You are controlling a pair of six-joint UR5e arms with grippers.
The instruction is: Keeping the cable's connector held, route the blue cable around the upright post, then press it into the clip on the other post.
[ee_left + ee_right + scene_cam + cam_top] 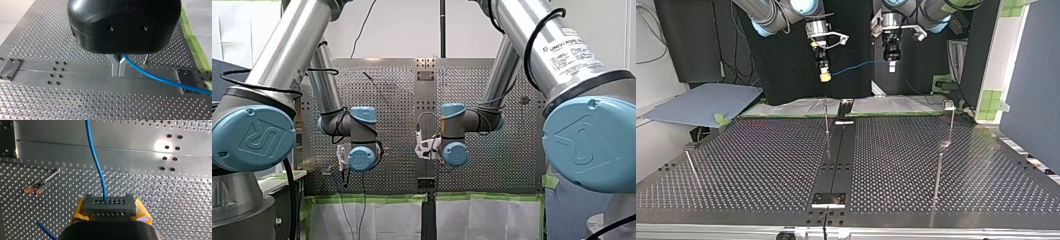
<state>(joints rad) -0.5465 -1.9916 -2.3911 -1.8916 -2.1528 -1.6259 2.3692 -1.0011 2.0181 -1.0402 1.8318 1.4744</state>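
Both grippers hang well above the perforated table (pixel 761 165). In the top view my right gripper (pixel 824 76), with yellow pads, is at the left and my left gripper (pixel 892 64) at the right. The blue cable (pixel 861 64) runs between them. In the right wrist view the yellow pads (pixel 78 211) are shut on the grey connector (pixel 109 206), and the blue cable (pixel 96 162) leaves its front. In the left wrist view the metal fingers (pixel 115 65) are shut on the blue cable (pixel 160 78). A thin upright post (pixel 826 117) stands at mid-table. A post with a clip (pixel 949 105) stands at the right.
A dark centre strip (pixel 838 160) with bolt holes runs down the table. Another thin rod (pixel 691 165) stands near the top view's left edge. Under my right gripper, a small post with an orange-marked clip (pixel 37 187) shows. Green tape (pixel 197 50) lines the table's edge.
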